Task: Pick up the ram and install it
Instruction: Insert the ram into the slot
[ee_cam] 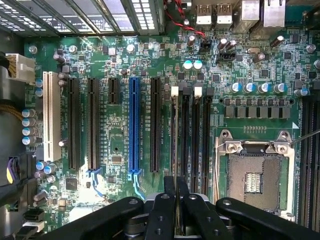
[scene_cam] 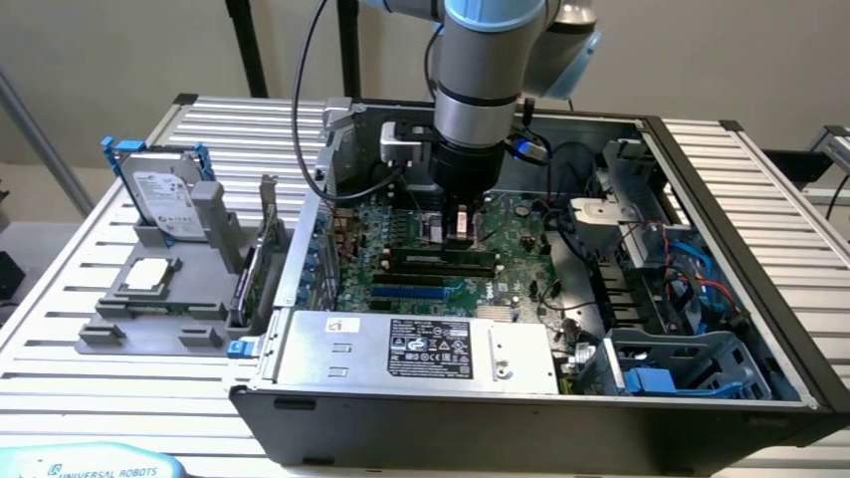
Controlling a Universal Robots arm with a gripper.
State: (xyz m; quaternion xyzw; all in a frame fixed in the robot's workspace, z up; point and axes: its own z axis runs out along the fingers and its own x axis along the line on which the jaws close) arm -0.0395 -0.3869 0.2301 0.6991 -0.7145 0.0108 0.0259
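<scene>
- While hanging inside the open computer case [scene_cam: 531,433] on the desk [scene_cam: 54,368], claw [scene_cam: 459,231] low over the motherboard [scene_cam: 512,224], centre of the exterior frame.
- Fingers [ee_cam: 169,200] drawn almost together; the ram gripped between them.
- Ram [scene_cam: 441,259] standing on edge along a memory slot, just below the claw in the exterior frame.
- Empty processor socket [ee_cam: 255,175] at lower right of the wrist frame.
- Hard drive [scene_cam: 170,204] upright at upper left of the exterior frame.
</scene>
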